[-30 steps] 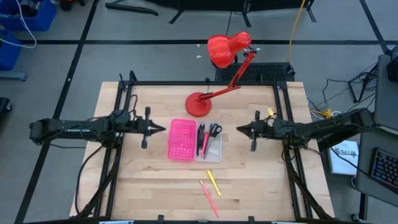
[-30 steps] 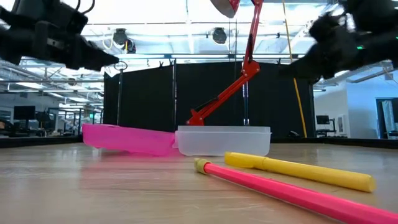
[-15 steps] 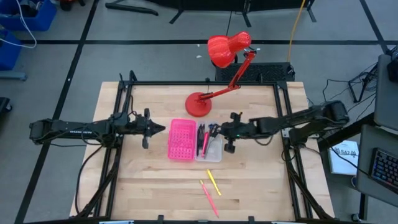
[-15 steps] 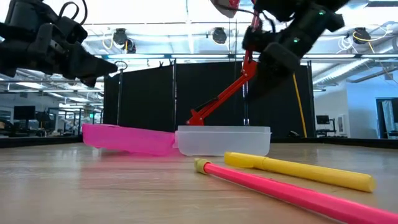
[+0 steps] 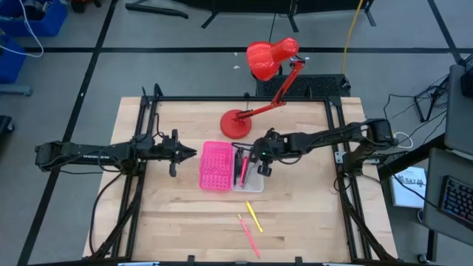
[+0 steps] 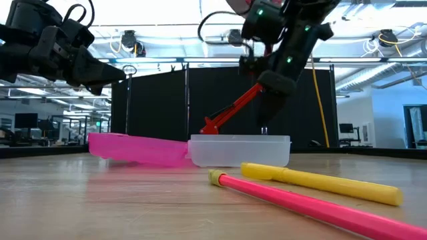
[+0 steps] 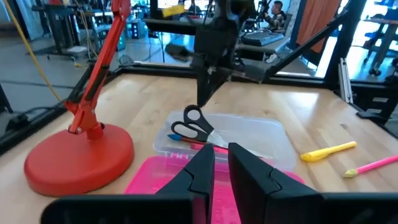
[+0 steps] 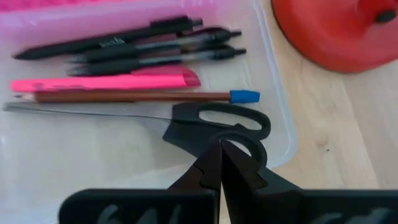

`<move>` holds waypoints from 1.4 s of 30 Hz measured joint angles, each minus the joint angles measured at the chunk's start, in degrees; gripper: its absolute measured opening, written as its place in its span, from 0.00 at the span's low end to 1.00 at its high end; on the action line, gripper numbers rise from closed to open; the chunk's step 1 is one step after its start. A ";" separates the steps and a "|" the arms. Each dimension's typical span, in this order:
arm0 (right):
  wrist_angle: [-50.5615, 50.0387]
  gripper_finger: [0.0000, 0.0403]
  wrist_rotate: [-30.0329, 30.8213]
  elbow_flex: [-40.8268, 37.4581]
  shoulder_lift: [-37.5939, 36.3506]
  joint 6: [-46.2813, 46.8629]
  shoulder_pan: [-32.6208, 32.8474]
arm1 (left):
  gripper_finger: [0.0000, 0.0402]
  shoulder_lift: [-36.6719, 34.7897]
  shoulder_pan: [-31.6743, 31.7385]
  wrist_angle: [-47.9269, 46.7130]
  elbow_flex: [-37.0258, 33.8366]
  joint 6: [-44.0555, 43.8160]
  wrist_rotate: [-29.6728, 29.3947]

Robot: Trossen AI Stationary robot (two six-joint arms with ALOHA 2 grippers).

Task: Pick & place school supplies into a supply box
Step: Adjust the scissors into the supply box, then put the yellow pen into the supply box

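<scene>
scissors (image 8: 211,127) flat in supply box (image 8: 277,134) — handles toward lamp (image 8: 339,31)

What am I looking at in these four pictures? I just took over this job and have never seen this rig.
Two dark robot arms work over a wooden table. One picture looks straight down, one looks level across the tabletop, and two come from cameras on the arms' wrists.

The supply box lies open: a pink half and a clear half. The right wrist view shows the clear half holding black pens, a pink highlighter, a pencil and scissors. A yellow pen and a pink pen lie loose near the table's front edge. A red desk lamp stands behind the box.

The right end effector hangs over the clear half, fingers shut, holding nothing. The left end effector waits beside the pink half.
</scene>
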 joint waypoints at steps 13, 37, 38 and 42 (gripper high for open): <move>-3.17 0.00 -1.61 1.30 4.41 -0.05 -1.49 | 0.14 0.00 0.04 1.35 0.00 2.64 -1.64; -7.20 0.00 -0.14 5.65 -4.87 1.93 5.96 | 0.14 0.00 0.03 1.71 0.02 2.33 -2.95; -7.92 0.00 -0.08 6.47 -5.12 3.13 7.48 | 0.14 0.00 0.03 1.71 0.02 2.15 -2.95; -11.37 0.00 -0.07 9.27 -4.93 10.50 14.31 | 0.14 0.00 0.02 1.74 0.02 1.24 -2.94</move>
